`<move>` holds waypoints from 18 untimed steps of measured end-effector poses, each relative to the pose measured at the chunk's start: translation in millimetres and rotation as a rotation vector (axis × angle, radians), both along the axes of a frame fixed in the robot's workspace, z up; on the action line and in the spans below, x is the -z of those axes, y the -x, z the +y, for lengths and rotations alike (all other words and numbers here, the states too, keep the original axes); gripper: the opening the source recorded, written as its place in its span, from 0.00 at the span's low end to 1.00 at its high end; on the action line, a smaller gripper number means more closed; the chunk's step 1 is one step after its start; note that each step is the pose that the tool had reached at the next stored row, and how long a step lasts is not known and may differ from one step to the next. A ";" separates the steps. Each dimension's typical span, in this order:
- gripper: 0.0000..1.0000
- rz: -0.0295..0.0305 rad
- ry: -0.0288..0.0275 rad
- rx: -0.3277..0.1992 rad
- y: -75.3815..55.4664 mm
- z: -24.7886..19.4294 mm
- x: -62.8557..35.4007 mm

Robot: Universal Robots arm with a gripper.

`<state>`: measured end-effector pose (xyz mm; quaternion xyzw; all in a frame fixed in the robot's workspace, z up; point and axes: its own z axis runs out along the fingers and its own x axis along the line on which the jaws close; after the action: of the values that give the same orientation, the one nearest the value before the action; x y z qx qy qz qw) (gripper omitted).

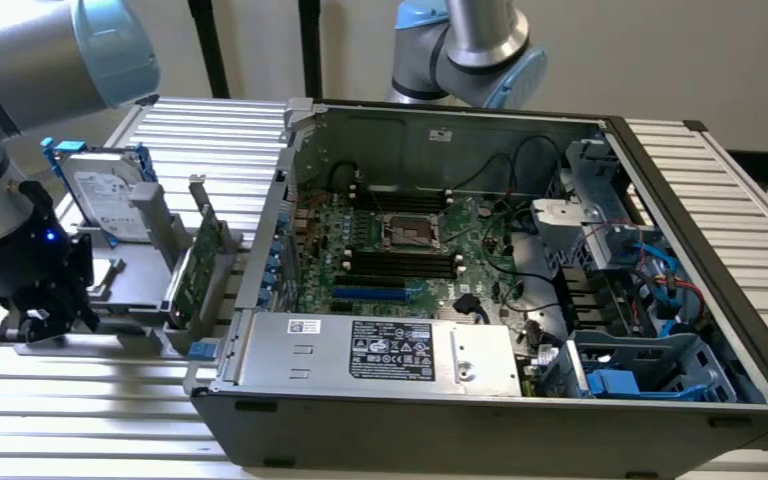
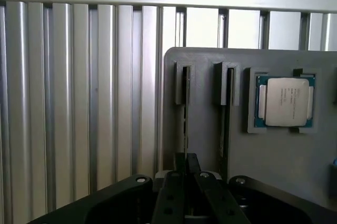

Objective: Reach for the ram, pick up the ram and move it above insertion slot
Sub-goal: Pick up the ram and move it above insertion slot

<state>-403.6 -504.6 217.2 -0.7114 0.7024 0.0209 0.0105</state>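
Item: the ram (image 2: 185, 116), a thin stick seated on edge in one slot of a grey holder plate (image 2: 274, 171), with a second slot (image 2: 226, 84) just beside it and a CPU (image 2: 284, 101) in a recess beyond that. Orientation: narrow edge up, flat faces upright, long axis along the slot and parallel with the slats of the table (image 2: 79, 103). Location: on the exterior view's left, outside the computer case (image 1: 704, 200) and well apart from the insertion slot (image 1: 404, 265) on the motherboard. Gripper (image 2: 185, 162): in line with the ram's slot at its near end; claw shut. Risks, as judged: an off-centre hold could tilt the stick and bind it in the slot. A low carry could also strike the upright expansion card (image 1: 197, 265) or the case wall.
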 end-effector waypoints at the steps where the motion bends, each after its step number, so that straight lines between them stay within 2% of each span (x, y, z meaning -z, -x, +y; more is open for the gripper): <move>1: 0.13 0.0001 0.0001 0.000 0.0 0.0 -4.1; 11: 0.13 0.0004 0.0001 0.000 -1.2 -0.2 -49.4; 18: 0.13 0.0004 0.0001 0.000 -9.6 -0.3 -81.1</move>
<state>-394.0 -504.9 298.4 -0.7114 0.7024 0.0210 0.0104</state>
